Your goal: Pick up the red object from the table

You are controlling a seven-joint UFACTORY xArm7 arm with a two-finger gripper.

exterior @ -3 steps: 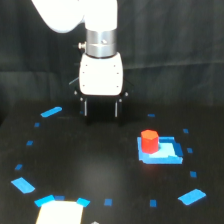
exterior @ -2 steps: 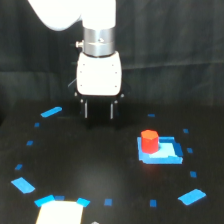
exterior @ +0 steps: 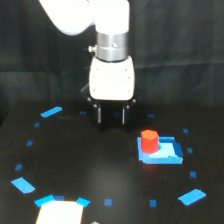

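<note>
The red object [exterior: 148, 140] is located toward the exterior view's right of the pincer [exterior: 111, 116] and lower in the frame, so the coming move is judged to require a lateral shift toward that side together with a descent. The object is seen standing upright as a short stubby block, with its long axis roughly vertical; no preferred approach angle around that axis can be determined at this resolution. It rests on the left portion of a bright blue square patch [exterior: 165, 151], which lies flat on the tabletop [exterior: 100, 170]. The pincer is carried below the white wrist housing [exterior: 112, 77], fingers pointing down, and two dark fingers are seen parted with a visible gap between them; nothing is held. Whether the fingertips touch the tabletop or hang just above it cannot be told against the dark surface. Pincer and object are apart, with bare black surface between them. The tabletop is matte black and is dotted with small blue tape marks; larger blue patches are seen at the upper left [exterior: 51, 111], lower left [exterior: 22, 185] and lower right [exterior: 192, 197]. A pale rectangular item [exterior: 60, 212] is seen at the bottom edge, well apart from the object. No obstacle is seen beside the object, so clearance for the fingers is judged adequate.
</note>
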